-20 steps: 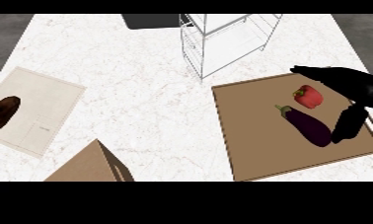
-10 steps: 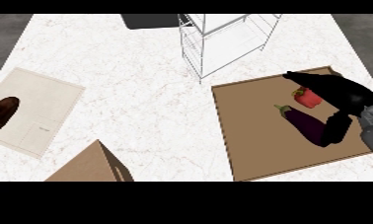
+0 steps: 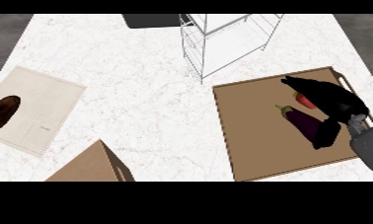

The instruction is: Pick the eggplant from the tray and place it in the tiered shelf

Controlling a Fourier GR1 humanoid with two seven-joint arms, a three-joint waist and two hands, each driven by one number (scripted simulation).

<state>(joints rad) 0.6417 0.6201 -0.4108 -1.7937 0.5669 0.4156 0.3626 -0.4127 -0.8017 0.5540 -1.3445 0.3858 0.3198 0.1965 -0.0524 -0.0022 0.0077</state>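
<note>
You are looking at a white tabletop (image 3: pixel 131 85) veined with faint marbling, carrying a plain brown tray (image 3: pixel 255 129) and a white wire tiered shelf (image 3: pixel 226 40). On the tray a dark purple eggplant (image 3: pixel 302 122) with a green stem is lying beside a red pepper (image 3: pixel 304 100), and the black right robot hand (image 3: pixel 328 99) is showing on its grey forearm. At the left you are seeing a cream board (image 3: pixel 40 109) and a tan box (image 3: pixel 91 166).

White marble-look surface (image 3: pixel 131 80), polished, with faint veining. The tiered shelf (image 3: pixel 226 40) is thin white wire, metal by the look. The tray (image 3: pixel 255 129) shows a flat matt brown, like board or wood. On it, the eggplant (image 3: pixel 302 122) has glossy dark purple skin. The right robot hand (image 3: pixel 331 102) is matt black, its forearm grey.
</note>
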